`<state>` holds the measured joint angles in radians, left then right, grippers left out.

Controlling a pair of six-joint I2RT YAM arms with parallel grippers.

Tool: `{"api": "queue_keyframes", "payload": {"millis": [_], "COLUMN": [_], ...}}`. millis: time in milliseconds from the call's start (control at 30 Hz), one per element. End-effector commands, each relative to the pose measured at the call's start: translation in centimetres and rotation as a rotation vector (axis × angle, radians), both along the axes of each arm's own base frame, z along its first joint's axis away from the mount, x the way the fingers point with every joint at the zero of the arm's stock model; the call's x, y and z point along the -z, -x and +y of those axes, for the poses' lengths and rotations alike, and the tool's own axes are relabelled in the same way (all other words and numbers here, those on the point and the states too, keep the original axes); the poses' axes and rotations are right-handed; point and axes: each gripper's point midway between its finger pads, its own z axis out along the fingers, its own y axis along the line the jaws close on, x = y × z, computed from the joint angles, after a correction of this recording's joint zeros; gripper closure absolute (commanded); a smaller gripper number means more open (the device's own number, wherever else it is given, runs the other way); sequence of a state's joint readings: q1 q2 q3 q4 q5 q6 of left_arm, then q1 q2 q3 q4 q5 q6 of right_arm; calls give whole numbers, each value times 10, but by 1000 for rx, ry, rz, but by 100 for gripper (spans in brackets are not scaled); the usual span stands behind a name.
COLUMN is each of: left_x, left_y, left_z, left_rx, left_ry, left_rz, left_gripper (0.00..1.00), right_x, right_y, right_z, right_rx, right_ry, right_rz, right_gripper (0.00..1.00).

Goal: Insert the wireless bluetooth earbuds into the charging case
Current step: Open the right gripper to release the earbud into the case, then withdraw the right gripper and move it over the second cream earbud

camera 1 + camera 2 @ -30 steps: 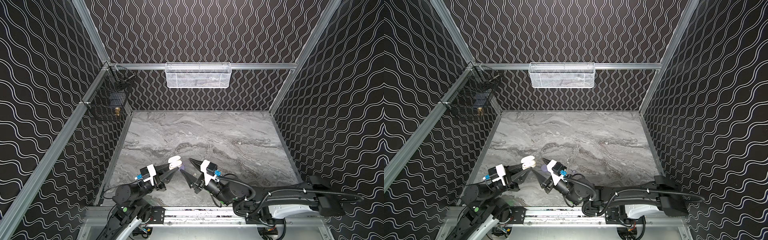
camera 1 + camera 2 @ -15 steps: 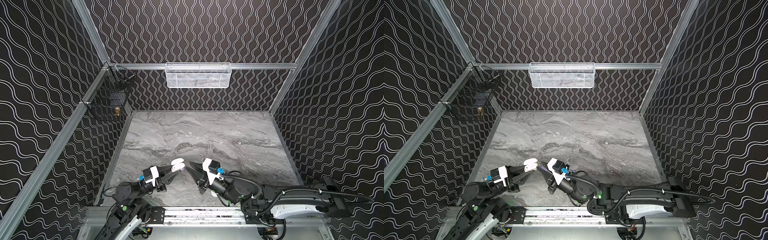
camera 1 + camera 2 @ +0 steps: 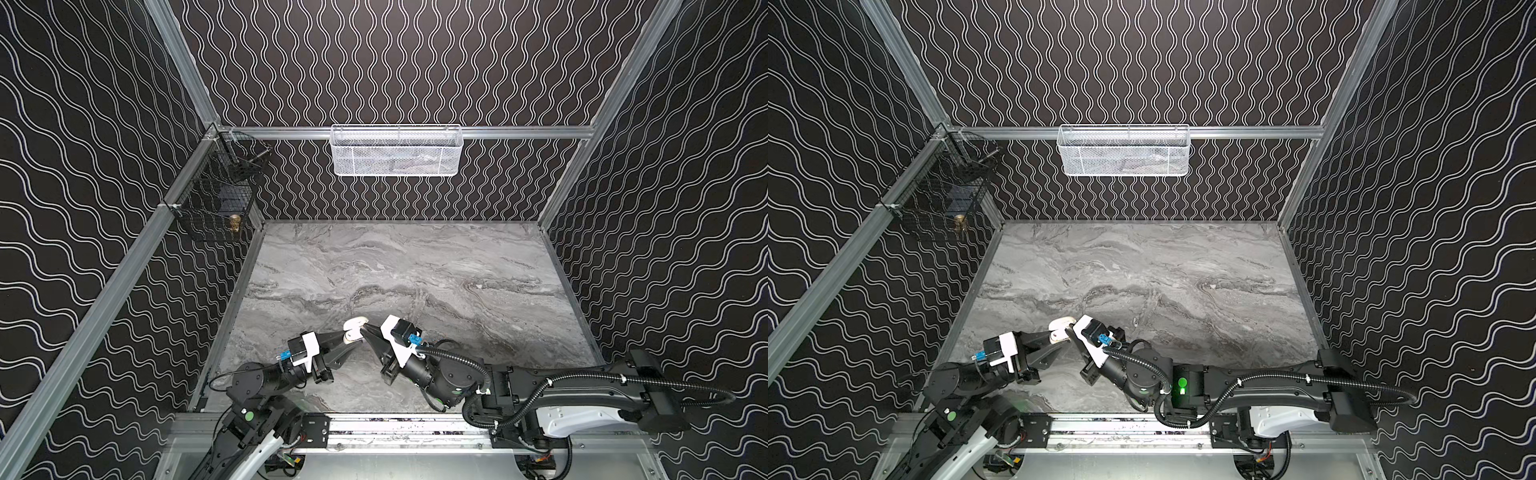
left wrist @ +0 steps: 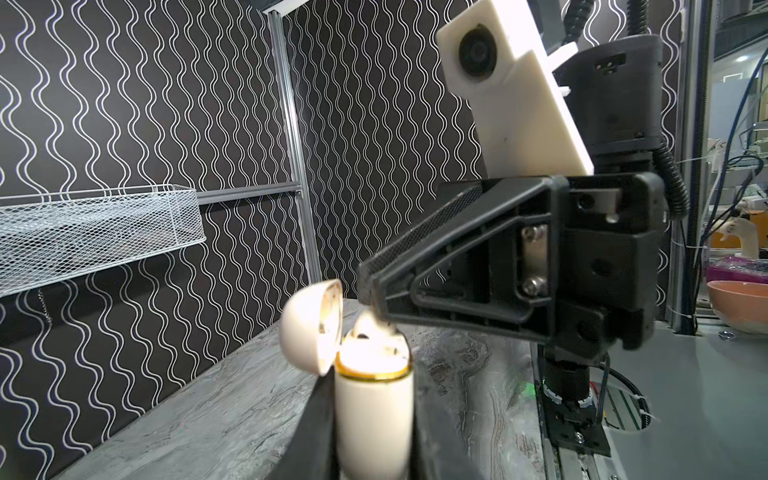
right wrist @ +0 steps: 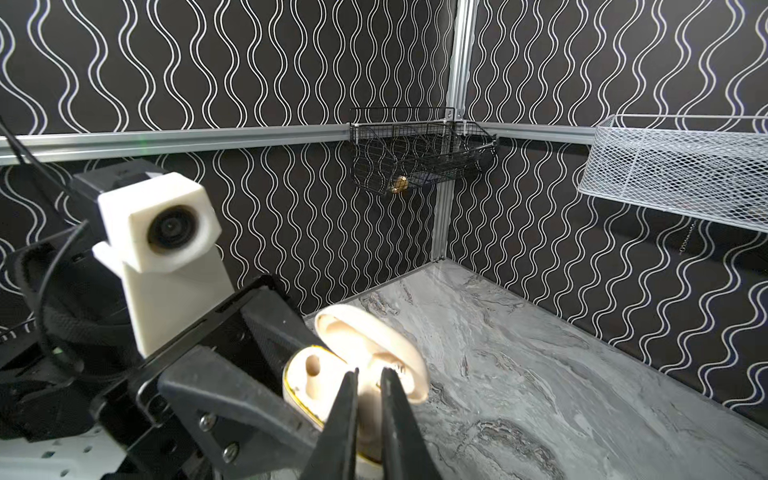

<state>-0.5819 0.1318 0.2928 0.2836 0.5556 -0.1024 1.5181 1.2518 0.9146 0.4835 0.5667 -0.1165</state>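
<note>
- The right pincer (image 5: pixel 368 374) is pinched nearly closed on a cream earbud (image 4: pixel 368 328), with its tips right at the open mouth of the charging case (image 4: pixel 374 415).
- The left pincer (image 3: pixel 347 338) is clamped on the lower body of the case, whose lid (image 4: pixel 311 332) is hinged back.
- One slot (image 5: pixel 312 365) in the case shows empty beside the held earbud.
- In both top views the case is over the near part of the marble bench (image 3: pixel 415 270), slightly left of centre, between the two pincers.
- A white mesh basket (image 3: pixel 395 151) hangs on the far wall.

Sharp top views, wrist foregrounds blurred, charging case (image 4: pixel 372 399) glaring (blown white)
</note>
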Motion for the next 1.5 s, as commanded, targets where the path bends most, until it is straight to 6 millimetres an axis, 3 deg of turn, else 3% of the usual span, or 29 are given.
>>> {"api": "queue_keyframes", "payload": {"millis": [0,100,200,333,400,533,633,767,867,1067,1200,1467], "left_x": [-6,-2,1,8,11,15,17,17,17,18,20,19], "left_y": [6,2,-1,-6,-9,-11,-12,-11,-11,-14,-15,-13], "left_z": [0,2,6,7,6,3,2,2,4,8,10,11], "left_rx": [17,-13,-45,-71,-80,-70,-70,-66,-80,-106,-118,-120], "left_ry": [11,2,-1,-16,-28,-51,-60,-60,-58,-59,-62,-59], "left_rz": [-42,-35,-30,-7,6,25,30,36,36,45,52,48], "left_gripper": [100,100,100,100,100,100,100,100,100,100,100,100], "right_x": [-1,-11,-15,6,31,106,157,207,231,261,281,298], "right_y": [-2,-5,-16,-45,-67,-116,-130,-132,-132,-132,-134,-135], "right_z": [-5,-25,-58,-104,-121,-152,-159,-143,-122,-88,-77,-53], "right_rx": [19,38,125,324,408,539,571,555,512,454,466,447], "right_ry": [6,-55,-142,-192,-178,-91,15,162,247,347,435,526], "right_rz": [18,41,102,202,302,572,709,837,899,999,1047,1086], "right_gripper": [85,78,75,75,73,72,66,64,63,61,59,53]}}
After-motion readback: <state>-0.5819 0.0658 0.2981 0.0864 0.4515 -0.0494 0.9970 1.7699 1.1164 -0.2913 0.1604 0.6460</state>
